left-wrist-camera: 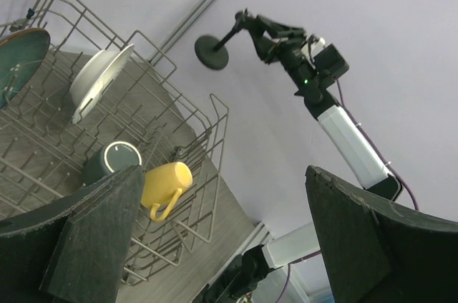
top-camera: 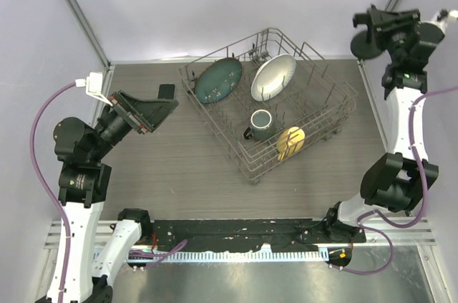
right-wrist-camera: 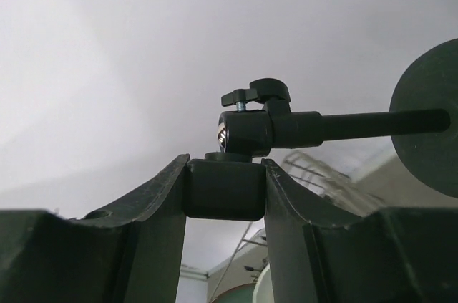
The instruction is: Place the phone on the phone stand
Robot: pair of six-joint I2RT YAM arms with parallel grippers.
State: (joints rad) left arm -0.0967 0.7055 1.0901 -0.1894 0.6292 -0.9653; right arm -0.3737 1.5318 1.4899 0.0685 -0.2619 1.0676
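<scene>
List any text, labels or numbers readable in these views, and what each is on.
None: no text is readable in any view.
The phone stand, clamped in the right gripper, shows no label.
The yellow mug shows no lettering.

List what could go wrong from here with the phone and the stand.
1. The right gripper pinches the phone stand only by a small block, aloft, with its disc base sticking out sideways; it might pivot or slip.
2. What looks like the phone lies close to the dish rack; the open left gripper may snag the wires.
</scene>
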